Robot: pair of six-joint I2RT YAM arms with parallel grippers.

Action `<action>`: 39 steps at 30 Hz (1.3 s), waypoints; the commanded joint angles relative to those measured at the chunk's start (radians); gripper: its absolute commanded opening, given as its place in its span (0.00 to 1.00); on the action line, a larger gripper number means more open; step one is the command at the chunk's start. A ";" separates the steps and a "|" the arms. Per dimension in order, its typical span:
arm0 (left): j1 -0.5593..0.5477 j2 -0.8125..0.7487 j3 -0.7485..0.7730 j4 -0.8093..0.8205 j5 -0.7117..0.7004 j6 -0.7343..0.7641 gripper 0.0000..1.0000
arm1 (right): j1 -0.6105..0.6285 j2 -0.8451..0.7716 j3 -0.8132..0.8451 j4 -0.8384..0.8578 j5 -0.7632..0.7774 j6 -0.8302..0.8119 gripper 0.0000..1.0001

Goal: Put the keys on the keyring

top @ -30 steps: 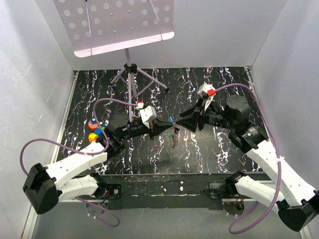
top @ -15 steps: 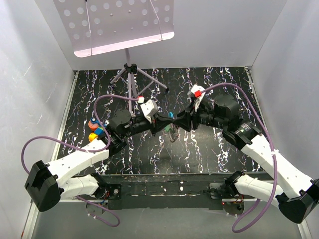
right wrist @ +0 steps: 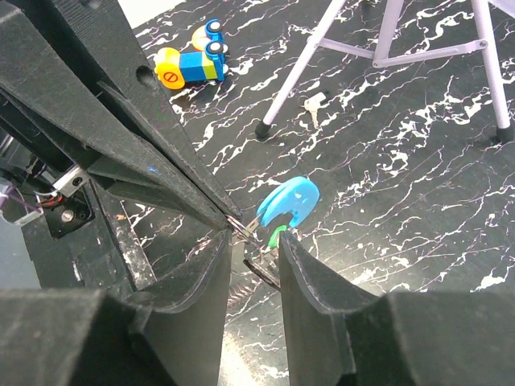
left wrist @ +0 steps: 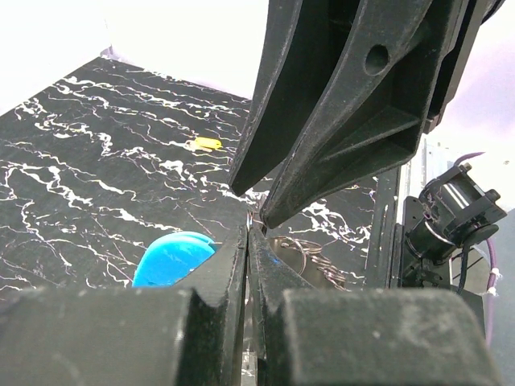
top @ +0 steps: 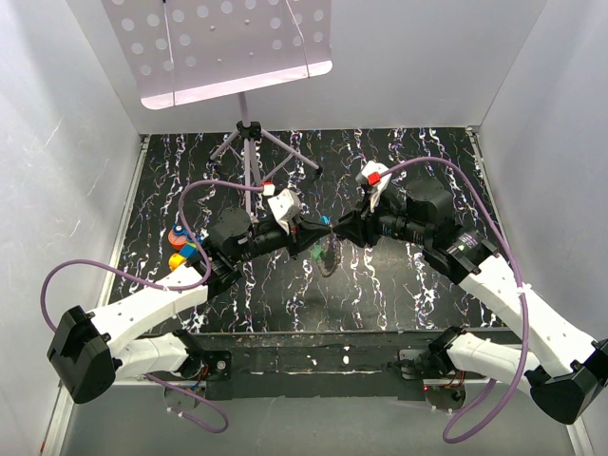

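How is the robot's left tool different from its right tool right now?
The black left tool's fingers are pressed shut; the black right tool's fingers have a gap between them. The left tool pinches the thin metal ring of the blue-tagged keyring; the right tool only straddles it, seemingly not squeezing. Both are black, two-fingered, and meet tip to tip above the black marbled mat.

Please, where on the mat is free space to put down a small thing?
Free: the far right corner of the mat, beyond the right arm, and the near strip between both arms. Crowded: the centre, where the left gripper and right gripper meet at the keyring, and around the tripod and toy.
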 commanded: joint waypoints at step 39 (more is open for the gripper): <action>0.064 -0.130 -0.121 0.348 0.223 -0.090 0.00 | -0.132 -0.021 -0.026 0.233 -0.528 0.175 0.50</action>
